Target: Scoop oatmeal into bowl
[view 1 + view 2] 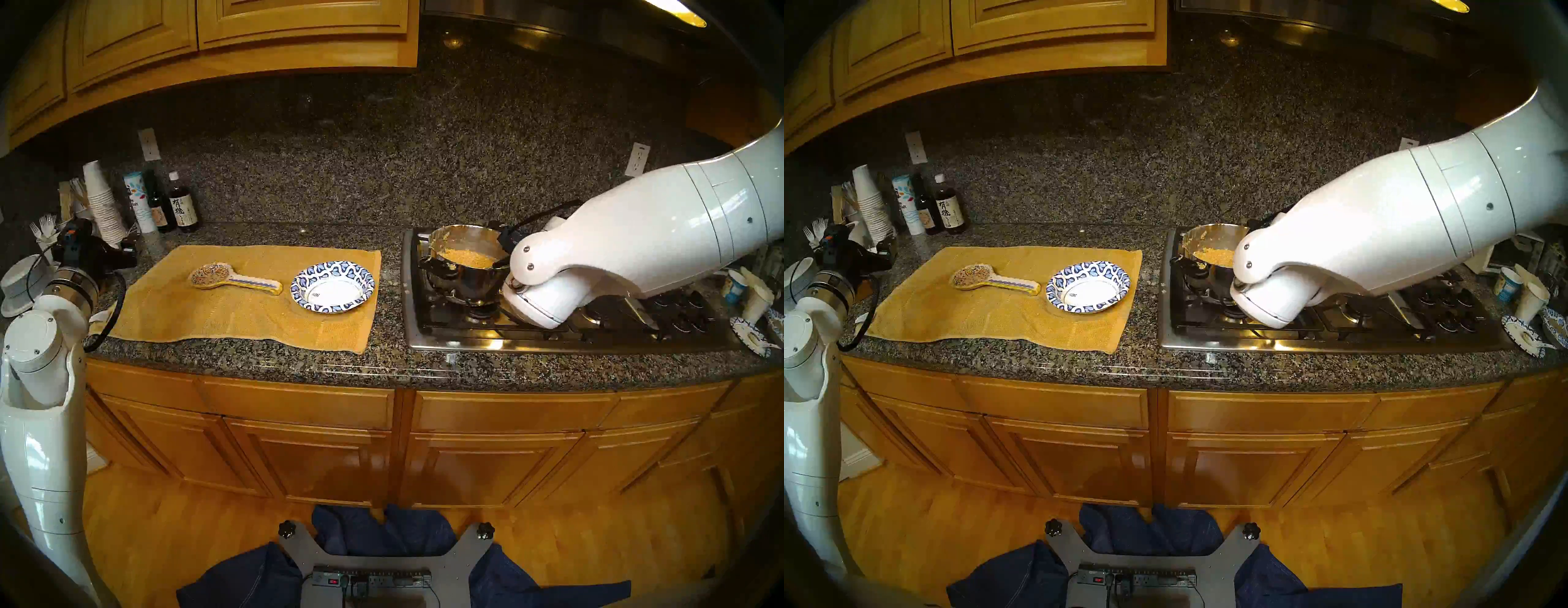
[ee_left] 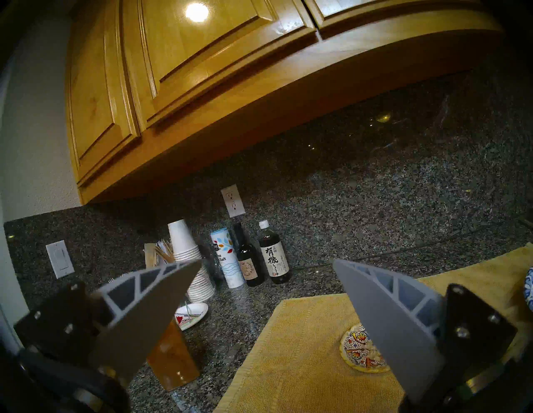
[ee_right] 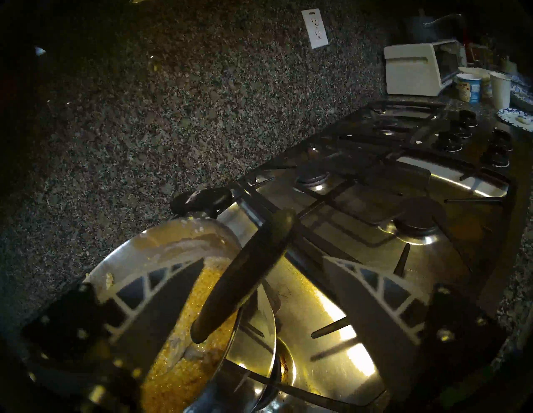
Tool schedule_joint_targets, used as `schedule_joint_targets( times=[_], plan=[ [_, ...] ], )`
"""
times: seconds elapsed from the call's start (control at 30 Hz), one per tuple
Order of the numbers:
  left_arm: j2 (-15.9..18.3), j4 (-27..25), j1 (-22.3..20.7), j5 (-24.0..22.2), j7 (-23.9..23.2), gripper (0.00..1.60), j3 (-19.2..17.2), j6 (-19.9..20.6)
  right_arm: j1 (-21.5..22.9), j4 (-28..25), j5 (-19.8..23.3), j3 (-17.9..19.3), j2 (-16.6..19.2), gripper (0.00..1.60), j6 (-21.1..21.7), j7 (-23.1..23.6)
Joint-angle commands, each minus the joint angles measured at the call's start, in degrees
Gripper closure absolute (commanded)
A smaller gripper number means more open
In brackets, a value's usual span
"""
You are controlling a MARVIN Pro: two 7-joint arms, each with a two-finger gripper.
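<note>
**A:** Where is the oatmeal?

**B:** The oatmeal sits in the steel pot on the back-left burner of the stove, at the right of the counter. In my right wrist view it shows tan and grainy, with smears on the pot's inner wall.

**A:** And your right gripper?

**B:** My right gripper hangs over the pot's right edge, fingers spread wide. A black ladle handle leans out of the pot and runs up between them; I cannot tell whether either finger touches it.

**A:** The bowl?

**B:** The bowl, blue-and-white rimmed, has nothing in it and rests on the right part of the yellow cloth, left of the stove. A painted spoon rest lies just left of it.

**A:** Your left gripper?

**B:** My left gripper is wide apart and holds nothing, out at the far left over the counter, facing the bottles by the wall.
</note>
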Motion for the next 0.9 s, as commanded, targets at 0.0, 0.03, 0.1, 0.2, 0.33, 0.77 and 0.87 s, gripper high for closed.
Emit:
schedule_joint_targets(
  times=[0.0,0.03,0.1,0.2,0.33,0.77,0.87],
  plan=[
    [0.88,-1.62,-0.97,0.15,-0.02,0.00,-0.56,-0.97,-0.16,0.75,0.07,0.31,0.66,1.07,-0.15,-3.69],
    [0.88,-1.62,-0.97,0.15,-0.02,0.00,-0.56,-0.97,-0.16,0.75,0.07,0.31,0.66,1.07,-0.15,-3.69],
    [0.91,-1.62,-0.95,0.12,0.01,0.00,-0.55,-0.97,-0.53,0.76,0.13,0.22,0.79,1.13,-0.15,-3.67],
    [0.94,-1.62,-0.93,0.08,0.04,0.00,-0.55,-0.97,-0.81,0.80,0.17,0.23,0.96,1.17,-0.15,-3.61],
    [0.98,-1.62,-0.90,0.02,0.09,0.00,-0.54,-0.96,-0.96,0.95,0.07,0.41,1.23,1.36,-0.15,-3.50],
    [1.09,-1.62,-0.82,-0.07,0.21,0.00,-0.51,-0.97,0.93,2.51,-1.55,2.03,1.26,1.60,-0.15,-2.57],
    [1.11,-1.62,-0.80,-0.09,0.23,0.00,-0.51,-0.96,1.53,3.09,-2.03,2.05,1.29,1.60,-0.15,-2.16]
  ],
)
